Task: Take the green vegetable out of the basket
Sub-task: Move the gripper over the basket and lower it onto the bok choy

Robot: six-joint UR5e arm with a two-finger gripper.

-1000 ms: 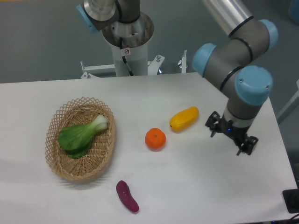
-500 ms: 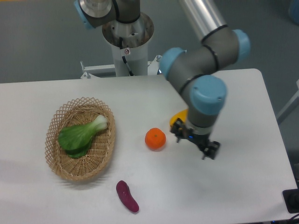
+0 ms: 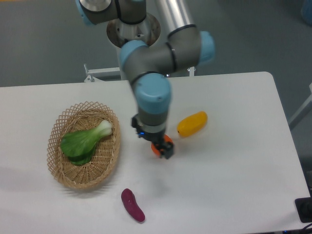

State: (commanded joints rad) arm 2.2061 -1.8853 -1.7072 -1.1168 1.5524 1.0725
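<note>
Black two-finger gripper (image 3: 154,141), jaw state unclear, swept leftward past yellow oblong fruit (image 3: 192,124), now over orange; approaching leafy green bok choy (image 3: 85,141), untouched in oval wicker basket (image 3: 63,174).

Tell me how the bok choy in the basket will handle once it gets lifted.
The bok choy probably behaves unevenly: its broad dark leaves look thin and may flop or crush, while the pale stalk end looks firmer to pinch. It seems light for its size. Lying loose in the shallow basket, it should lift free easily. The hand is over by the orange.
</note>
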